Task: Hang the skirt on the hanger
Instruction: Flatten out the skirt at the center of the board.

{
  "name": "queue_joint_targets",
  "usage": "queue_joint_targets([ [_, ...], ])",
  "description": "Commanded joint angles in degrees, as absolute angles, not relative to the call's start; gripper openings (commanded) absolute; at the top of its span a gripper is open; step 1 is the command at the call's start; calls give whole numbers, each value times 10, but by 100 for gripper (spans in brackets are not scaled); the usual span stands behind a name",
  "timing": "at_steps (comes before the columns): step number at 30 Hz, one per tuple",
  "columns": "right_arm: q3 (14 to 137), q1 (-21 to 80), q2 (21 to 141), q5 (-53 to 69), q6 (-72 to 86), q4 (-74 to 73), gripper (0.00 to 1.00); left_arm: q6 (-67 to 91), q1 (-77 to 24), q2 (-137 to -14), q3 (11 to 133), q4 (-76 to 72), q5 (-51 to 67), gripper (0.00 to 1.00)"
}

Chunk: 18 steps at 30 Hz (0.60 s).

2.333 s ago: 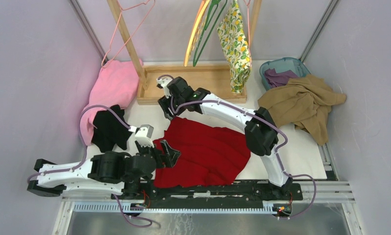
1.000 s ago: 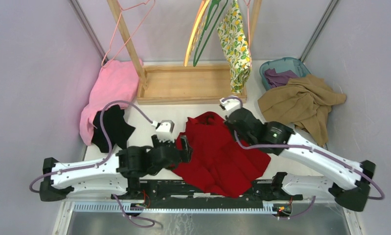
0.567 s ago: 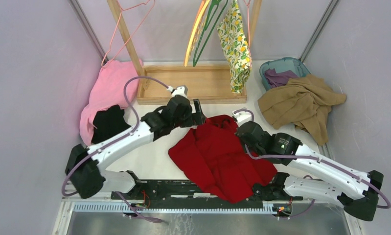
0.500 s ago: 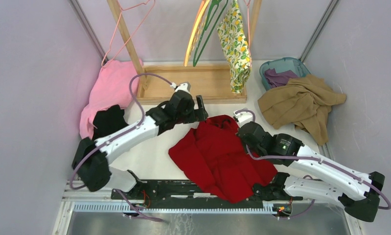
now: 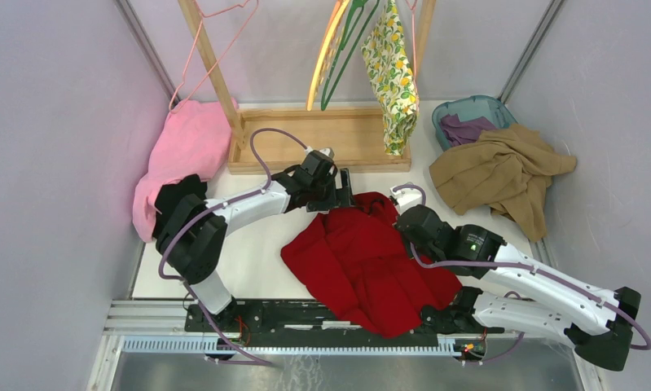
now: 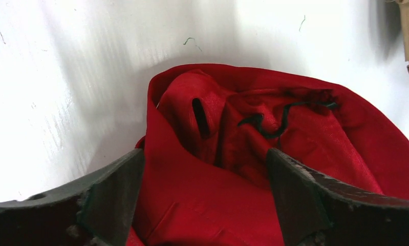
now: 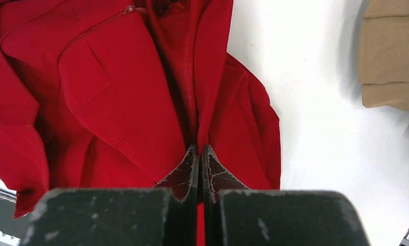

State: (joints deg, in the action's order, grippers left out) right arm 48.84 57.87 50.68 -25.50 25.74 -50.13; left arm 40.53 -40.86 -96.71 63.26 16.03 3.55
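Observation:
The lemon-print skirt (image 5: 393,73) hangs from the rack at the back, right of centre. A thin pink hanger (image 5: 212,49) hangs at the rack's left post. Both grippers are on a red sleeved garment (image 5: 362,261) lying mid-table. My left gripper (image 5: 344,189) is open at its far edge, and the fingers straddle the red collar fold (image 6: 217,118) in the left wrist view, gripper (image 6: 203,154). My right gripper (image 5: 393,213) is shut on a raised fold of the red garment (image 7: 115,77), with the fingertips (image 7: 198,147) pinched together.
A tan garment (image 5: 501,175) lies at the right, beside a teal basket (image 5: 477,110) of purple cloth. Pink cloth (image 5: 183,151) and black cloth (image 5: 171,199) lie at the left. The wooden rack also carries green (image 5: 346,49) and orange-yellow hangers (image 5: 326,49).
My left arm has swung from the near left out to the red garment's far edge. My right gripper, open earlier but since shut, pulled the garment rightward and now holds still.

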Motion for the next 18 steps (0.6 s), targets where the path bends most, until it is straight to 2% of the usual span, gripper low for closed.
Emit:
queue_joint_targets([
  [1,489,580,500,-254,264,-480,1,388,-409,-931,621,131,56,87],
  [6,490,579,500,-253,263,-479,1,387,-412,-933,607,123,76,26],
  [8,490,579,500,-254,264,-481,1,384,-415,-937,605,125,79,5],
  [14,497,580,499,-265,263,-475,1,372,-415,-878,601,163,19,3],
  [18,554,576,557,-305,233,-455,1,344,-389,-851,688,229,-16,3],
])
